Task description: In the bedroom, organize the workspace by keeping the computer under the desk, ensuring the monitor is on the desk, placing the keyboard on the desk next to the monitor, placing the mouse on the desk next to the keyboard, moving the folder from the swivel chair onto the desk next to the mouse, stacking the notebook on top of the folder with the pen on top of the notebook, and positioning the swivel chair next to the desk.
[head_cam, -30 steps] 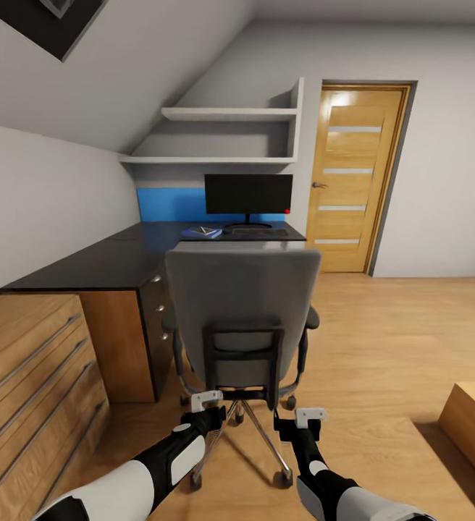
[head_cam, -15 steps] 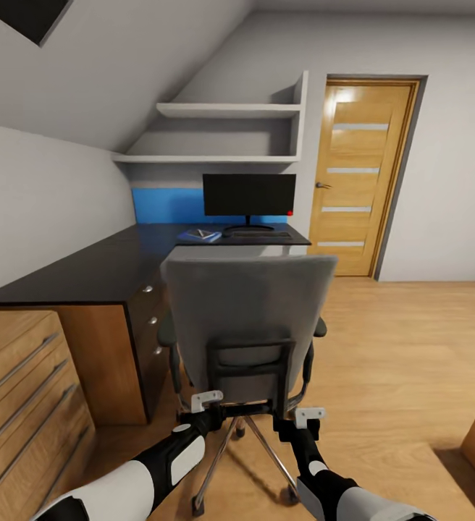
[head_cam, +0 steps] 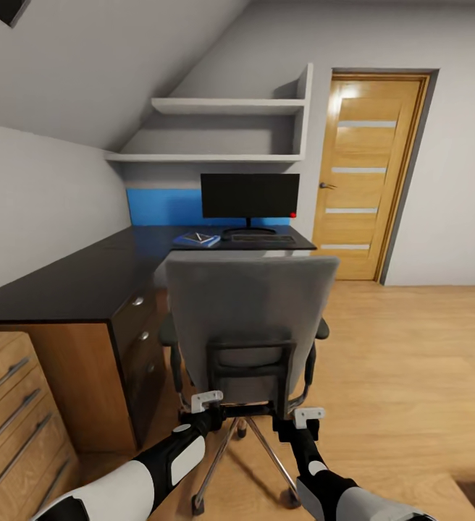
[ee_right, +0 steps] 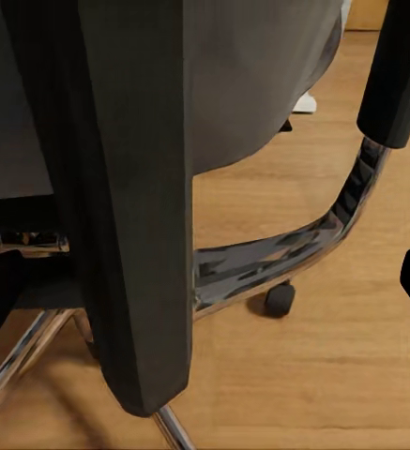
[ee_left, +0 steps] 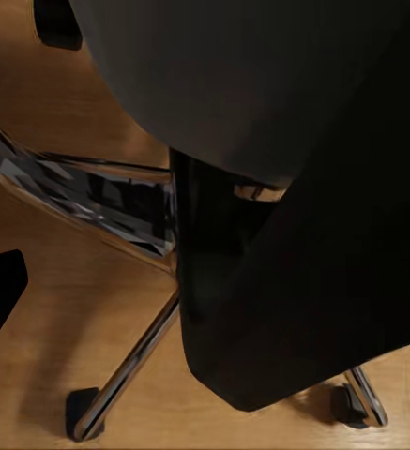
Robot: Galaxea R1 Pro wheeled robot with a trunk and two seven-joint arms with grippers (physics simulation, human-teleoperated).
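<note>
Head view: chair stands with its grey back toward the camera, seat facing the desk's far leg, just right of the drawers; chrome base on the wood floor; left gripper and right gripper sit at the lower corners of the black back frame, touching it or just beside it; whether the fingers are spread or clamped cannot be told; monitor upright at the desk's far end, screen toward the camera, keyboard lengthwise before it; folder flat to its left, small dark item on top; blue panel behind; shelves above; door right; wood cabinet near left.
</note>
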